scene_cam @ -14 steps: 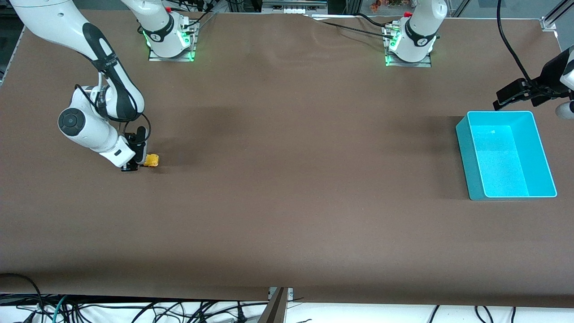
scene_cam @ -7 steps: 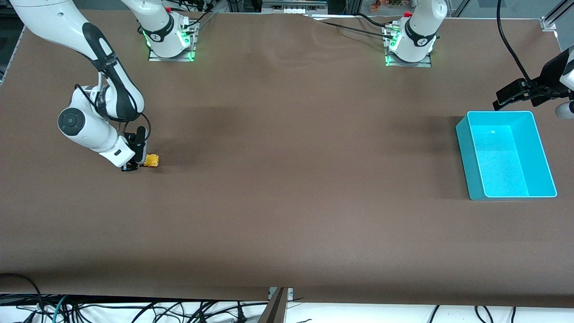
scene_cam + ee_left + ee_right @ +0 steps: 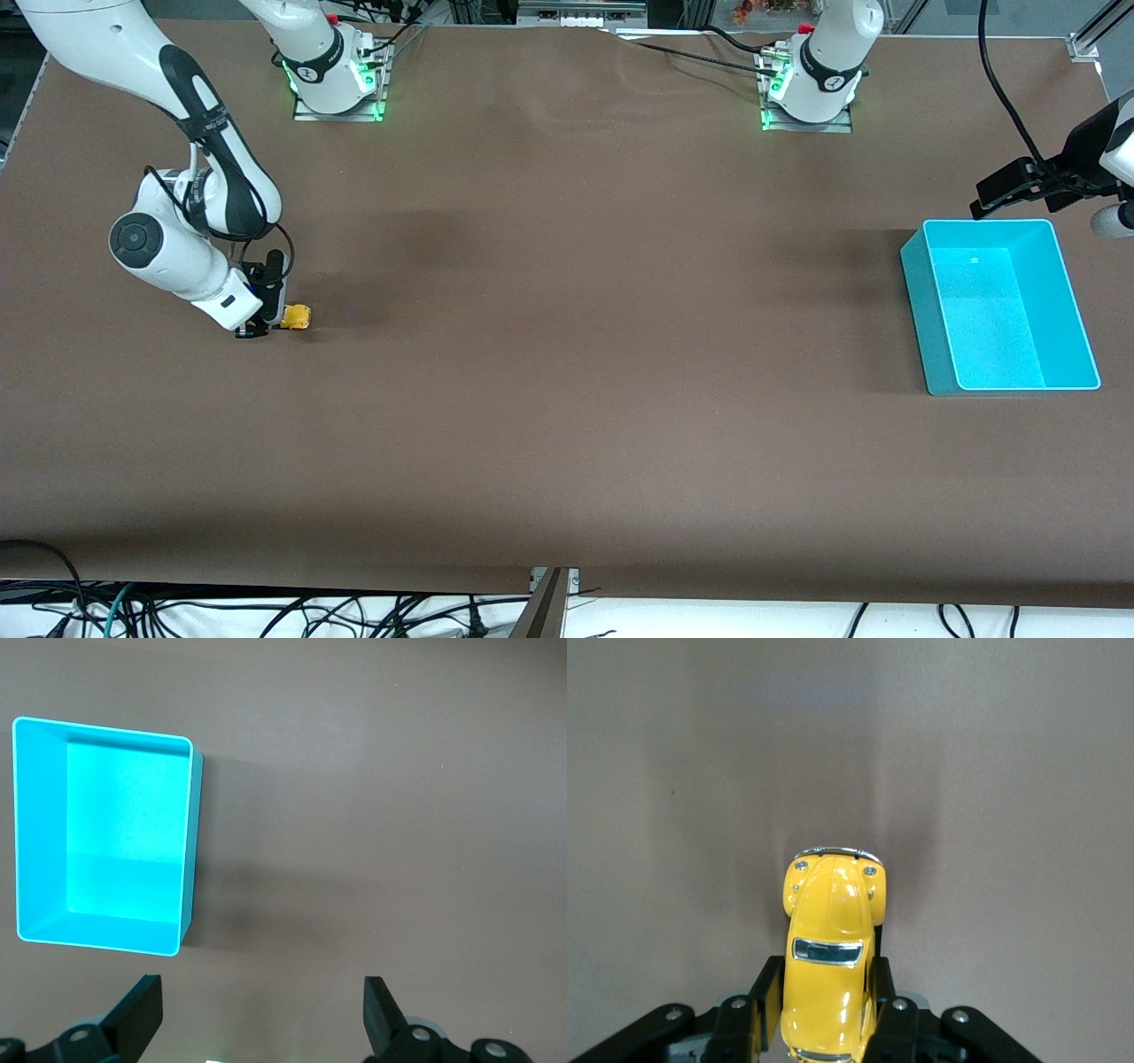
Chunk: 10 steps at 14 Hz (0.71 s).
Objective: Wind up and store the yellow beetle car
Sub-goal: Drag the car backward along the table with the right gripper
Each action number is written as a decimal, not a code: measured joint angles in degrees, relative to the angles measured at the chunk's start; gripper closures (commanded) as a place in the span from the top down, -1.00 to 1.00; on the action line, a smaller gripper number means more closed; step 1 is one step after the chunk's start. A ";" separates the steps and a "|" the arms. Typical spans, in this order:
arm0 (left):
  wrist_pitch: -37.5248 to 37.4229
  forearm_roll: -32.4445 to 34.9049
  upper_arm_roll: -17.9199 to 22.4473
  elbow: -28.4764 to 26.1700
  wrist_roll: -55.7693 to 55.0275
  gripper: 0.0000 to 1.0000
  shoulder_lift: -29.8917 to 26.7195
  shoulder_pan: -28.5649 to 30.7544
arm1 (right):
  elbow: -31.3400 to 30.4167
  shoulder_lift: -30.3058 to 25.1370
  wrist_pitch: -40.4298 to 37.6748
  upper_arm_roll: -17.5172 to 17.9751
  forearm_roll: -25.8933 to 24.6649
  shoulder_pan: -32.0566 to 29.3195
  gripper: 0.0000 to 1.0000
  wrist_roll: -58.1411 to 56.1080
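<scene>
Where the front view blurs it, the right gripper (image 3: 828, 1010) visibly clamps the yellow beetle car (image 3: 831, 957); left gripper (image 3: 261, 1019) gapes.

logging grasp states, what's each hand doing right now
Left hand: open, empty, beside the turquoise bin.
Right hand: shut on the yellow beetle car.

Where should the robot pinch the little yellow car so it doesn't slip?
Across its two flat sides at the rear half, coming from straight above, as the right gripper does now. The yellow beetle car is narrow there and its roof is rounded, but a pinch from above across the sides holds it.
</scene>
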 measured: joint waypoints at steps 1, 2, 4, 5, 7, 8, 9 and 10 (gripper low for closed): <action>0.00 0.00 -0.02 0.00 0.00 1.00 0.06 -0.02 | 0.00 0.00 0.01 -0.04 0.00 -0.41 -0.13 -0.43; 0.00 0.00 -0.02 0.00 0.00 1.00 0.10 -0.03 | 0.00 0.00 0.02 -0.07 0.00 -0.82 -0.13 -0.98; 0.00 -0.01 -0.03 0.00 0.00 1.00 0.15 -0.03 | 0.00 -0.01 0.04 -0.11 0.00 -1.67 -0.13 -2.22; 0.00 -0.01 -0.03 0.00 0.00 1.00 0.16 -0.03 | 0.00 -0.01 0.09 -0.11 0.00 -2.19 -0.13 -2.86; 0.00 -0.01 -0.03 0.00 0.00 1.00 0.17 -0.03 | 0.00 -0.02 0.13 -0.13 0.00 -3.51 -0.13 -4.79; 0.00 -0.02 -0.03 0.00 0.00 1.00 0.17 -0.03 | 0.00 -0.02 0.16 -0.15 0.00 -4.36 -0.13 -6.06; 0.00 -0.02 -0.03 0.00 0.00 1.00 0.18 -0.03 | 0.00 -0.02 0.16 -0.16 0.00 -5.33 -0.13 -7.37; 0.00 -0.02 -0.03 0.00 0.00 1.00 0.18 -0.03 | 0.00 -0.02 0.16 -0.16 0.00 -6.38 -0.13 -8.67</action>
